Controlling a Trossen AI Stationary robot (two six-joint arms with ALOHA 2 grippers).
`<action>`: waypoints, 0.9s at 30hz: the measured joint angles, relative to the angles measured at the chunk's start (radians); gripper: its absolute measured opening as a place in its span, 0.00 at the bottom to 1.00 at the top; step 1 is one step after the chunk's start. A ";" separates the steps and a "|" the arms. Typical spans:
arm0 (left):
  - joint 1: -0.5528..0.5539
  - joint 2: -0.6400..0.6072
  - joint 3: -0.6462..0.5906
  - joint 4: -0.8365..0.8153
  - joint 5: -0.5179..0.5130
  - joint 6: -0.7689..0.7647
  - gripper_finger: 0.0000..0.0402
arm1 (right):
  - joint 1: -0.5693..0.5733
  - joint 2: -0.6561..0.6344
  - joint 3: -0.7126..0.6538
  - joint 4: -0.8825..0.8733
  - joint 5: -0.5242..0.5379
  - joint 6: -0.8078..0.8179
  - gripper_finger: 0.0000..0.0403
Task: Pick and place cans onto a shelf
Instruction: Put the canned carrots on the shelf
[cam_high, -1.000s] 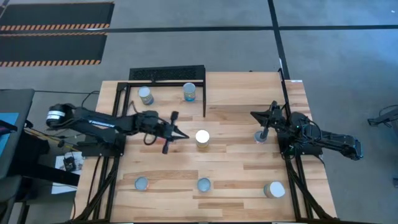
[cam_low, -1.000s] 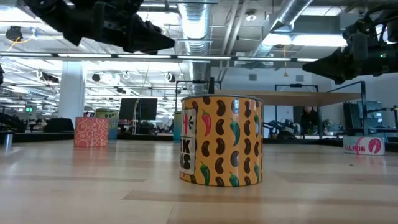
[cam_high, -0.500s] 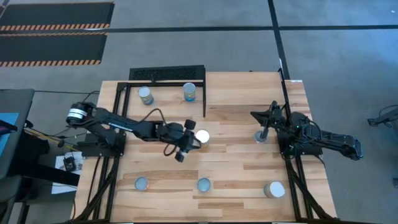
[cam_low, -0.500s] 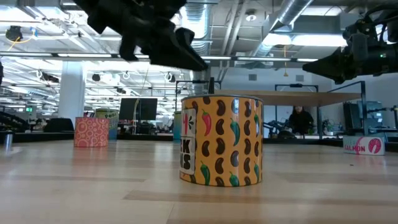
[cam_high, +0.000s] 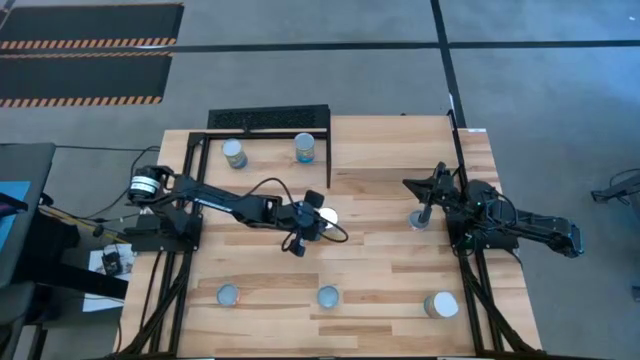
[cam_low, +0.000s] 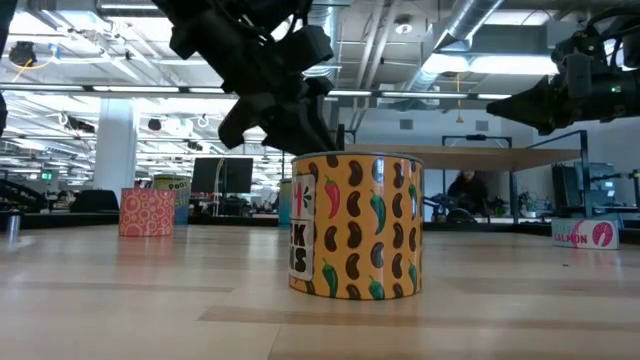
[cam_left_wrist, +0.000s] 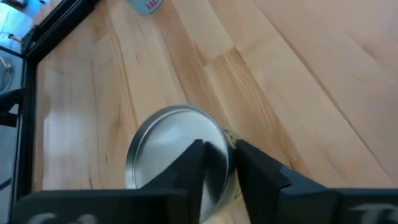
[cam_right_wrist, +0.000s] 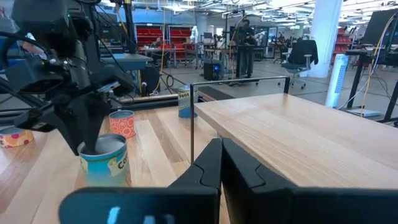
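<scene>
Seven cans show in the high view: two on the table at the far left, beside the shelf, three in a row along the near edge, one (cam_high: 418, 219) beside the right arm, and one at the table's middle, the centre can (cam_high: 325, 216), whose bright top is partly covered by the left gripper (cam_high: 312, 218). The left arm reaches in from the table's left edge to that can; the right arm waits at the right edge with the right gripper (cam_high: 426, 196) just above the can there. In the low view, the middle can (cam_low: 356, 226) of the near row stands upright on the table (cam_low: 150, 300), its orange label printed with beans and chillies, and the left gripper (cam_low: 290, 115) hangs well behind it, at the centre can. The right gripper (cam_low: 540, 100) stays high at the picture's right edge. In the left wrist view, the left gripper (cam_left_wrist: 219, 163) sits over the silver lid of the centre can (cam_left_wrist: 168, 146), its two dark fingers (cam_left_wrist: 193, 163) parted only by a narrow gap and not clamped around the can body. In the right wrist view, the right gripper (cam_right_wrist: 221, 163) has its fingers pressed together, holding nothing, with the shelf (cam_right_wrist: 298, 130) board ahead and the left gripper (cam_right_wrist: 84, 115) over the centre can (cam_right_wrist: 104, 160) farther off.
</scene>
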 joint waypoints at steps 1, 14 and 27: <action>0.000 -0.003 0.000 -0.003 -0.001 0.001 0.10 | 0.000 0.000 0.000 0.000 0.000 0.000 0.07; 0.015 -0.008 -0.004 0.067 0.164 -0.098 0.00 | 0.000 0.000 0.000 0.000 0.000 0.000 0.07; 0.035 0.044 0.024 0.225 0.153 -0.192 0.00 | 0.000 0.000 0.000 0.000 0.000 0.000 0.07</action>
